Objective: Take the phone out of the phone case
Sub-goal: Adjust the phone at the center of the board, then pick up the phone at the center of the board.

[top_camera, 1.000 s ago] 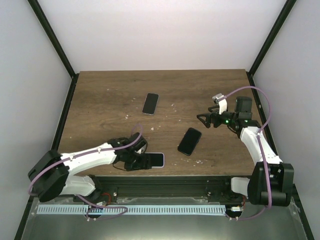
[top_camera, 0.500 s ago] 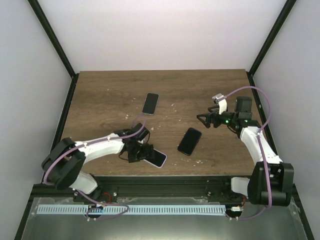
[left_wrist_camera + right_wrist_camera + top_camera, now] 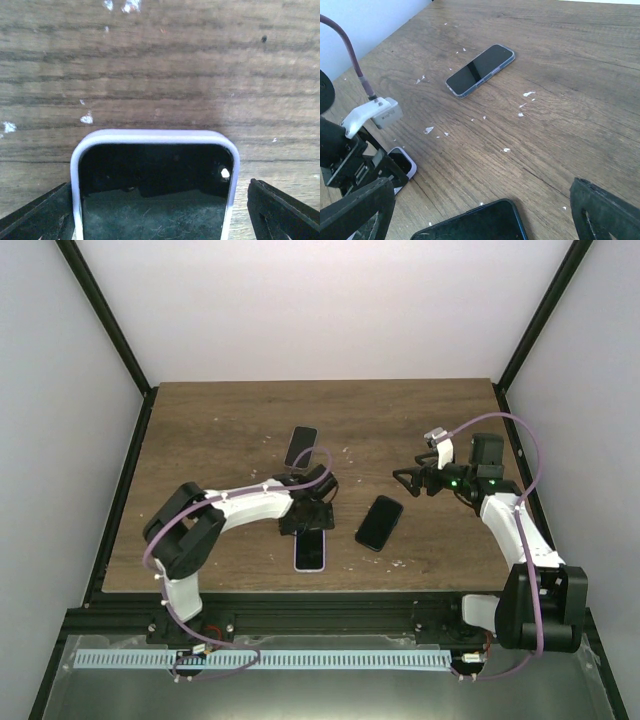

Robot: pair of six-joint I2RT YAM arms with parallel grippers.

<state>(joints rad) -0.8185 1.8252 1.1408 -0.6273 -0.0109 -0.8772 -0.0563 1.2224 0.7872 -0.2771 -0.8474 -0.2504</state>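
Phone (image 3: 155, 172): dark screen up, seated inside its rim. No corner shows lifted.
Phone case (image 3: 155, 134): lilac, flat on the table (image 3: 200, 420) at 6 o'clock from the table's middle, close to the near edge, long axis running 12 to 6.
Left gripper (image 3: 304, 522): mine, low over the case's 12 o'clock end, jaws released and holding nothing.
Fingers (image 3: 280, 212): in my wrist view, one at 3 o'clock of the case with bare wood between, the other at 9 o'clock just beside the rim; I cannot tell whether that one touches.
Step in hand: my judgement is gaining purchase on the case, with extraction not yet begun.
Method advised: centre the case between my fingers and close on the rim only, not the glass. One jaw should pin the case while the other works a corner outward.
Risk: an uneven squeeze may skid the case across the wood or clamp the phone in tighter.
Right gripper (image 3: 404, 480): mine, jaws released, empty, hovering at 2 o'clock, well apart from the case, so it needs bringing in.
Black phone (image 3: 379, 522): dark-cased, near the case at 2 o'clock; keep clear.
Clear-cased phone (image 3: 300, 447): at 12 o'clock, beyond my left wrist.
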